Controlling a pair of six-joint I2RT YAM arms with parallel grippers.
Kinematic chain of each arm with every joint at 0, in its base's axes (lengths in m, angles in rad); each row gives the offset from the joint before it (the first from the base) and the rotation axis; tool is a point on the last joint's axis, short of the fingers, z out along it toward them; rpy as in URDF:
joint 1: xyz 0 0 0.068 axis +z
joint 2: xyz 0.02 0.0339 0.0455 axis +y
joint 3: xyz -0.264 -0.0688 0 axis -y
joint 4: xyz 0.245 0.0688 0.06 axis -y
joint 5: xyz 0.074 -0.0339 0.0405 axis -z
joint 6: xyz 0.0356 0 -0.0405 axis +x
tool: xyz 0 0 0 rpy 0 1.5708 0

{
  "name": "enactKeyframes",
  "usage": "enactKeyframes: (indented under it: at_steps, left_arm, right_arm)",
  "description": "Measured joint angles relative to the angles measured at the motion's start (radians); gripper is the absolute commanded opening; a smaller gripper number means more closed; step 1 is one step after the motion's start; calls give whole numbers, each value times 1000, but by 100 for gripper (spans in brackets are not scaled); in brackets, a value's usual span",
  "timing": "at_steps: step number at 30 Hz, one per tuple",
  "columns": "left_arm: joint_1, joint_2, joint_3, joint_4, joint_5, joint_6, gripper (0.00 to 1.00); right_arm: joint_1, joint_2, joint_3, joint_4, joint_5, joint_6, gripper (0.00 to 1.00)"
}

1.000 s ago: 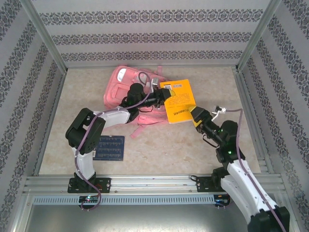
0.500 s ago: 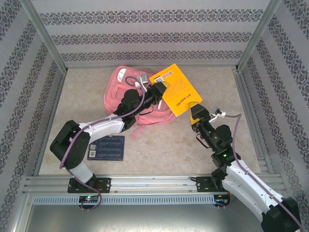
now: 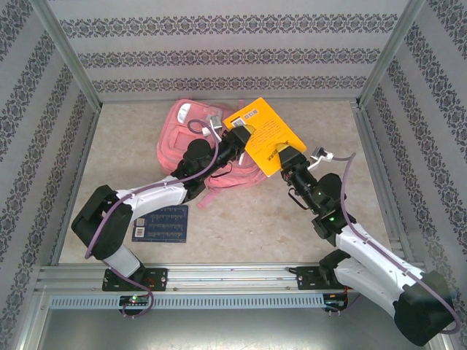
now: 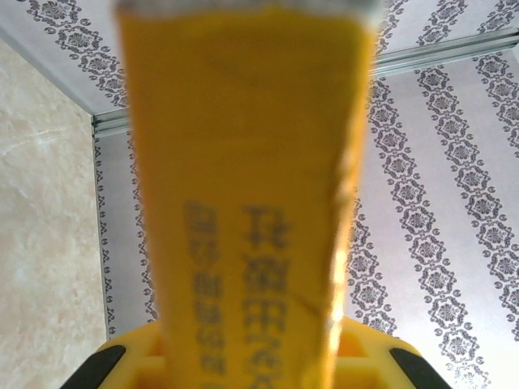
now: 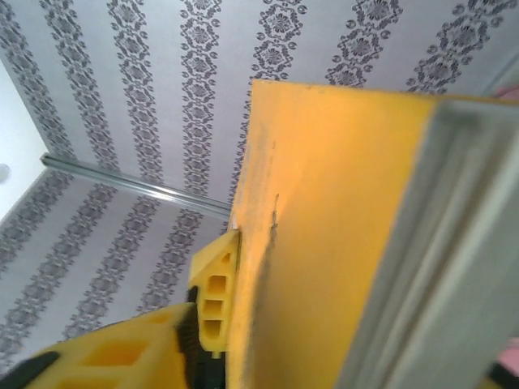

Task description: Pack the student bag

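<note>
Plainly, the student bag (image 3: pixel 181 131) lay flat on the tabletop (image 3: pixel 241 219) in the upper middle of the overhead view, left of centre. Its middle and upper right were partly hidden under the left arm and a yellow book (image 3: pixel 264 133). The pink upper panel, a pale stripe and a strap end showed clearly.

The book hung tilted above the bag's right edge, held up between the two arms. The left fingers (image 4: pixel 369 350) were clenched on it. In the left wrist view its narrow spine ran up the middle of the frame between them. The printed characters on the spine were blurred past reading, and its top was cut off by the frame.

The right fingers (image 5: pixel 215 301) met the book's lower right corner in the overhead view. In the right wrist view one yellow finger lay against the book's cover at lower centre. The book itself covered most of the other finger, but that grip was still closing, not yet clenched. A pink sliver at that frame's lower right edge was too small to identify.

A dark blue card (image 3: pixel 164 222) lay flat at the lower left of the overhead view, well apart from the bag. Its print was too fine to make out.
</note>
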Motion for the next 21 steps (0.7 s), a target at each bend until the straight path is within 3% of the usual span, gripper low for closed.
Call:
enactKeyframes:
  at_steps: [4, 7, 11, 15, 21]
  left_arm:
    - [1, -2, -2, 1, -13, 2, 0]
    - [4, -2, -5, 3, -16, 3, 3]
    - [5, -3, -9, -34, 15, 38, 39]
    - [30, -6, 21, -257, 86, 191, 41]
    - [82, 101, 351, -685, 146, 496, 46]
  right_arm:
    - [0, 15, 21, -31, 11, -21, 0]
    - [-1, 17, 43, -71, 14, -43, 0]
    - [-23, -38, 52, -181, 3, -78, 0]
    - [-131, -154, 51, -384, 17, -162, 0]
    - [-226, -220, 51, -673, 34, -311, 0]
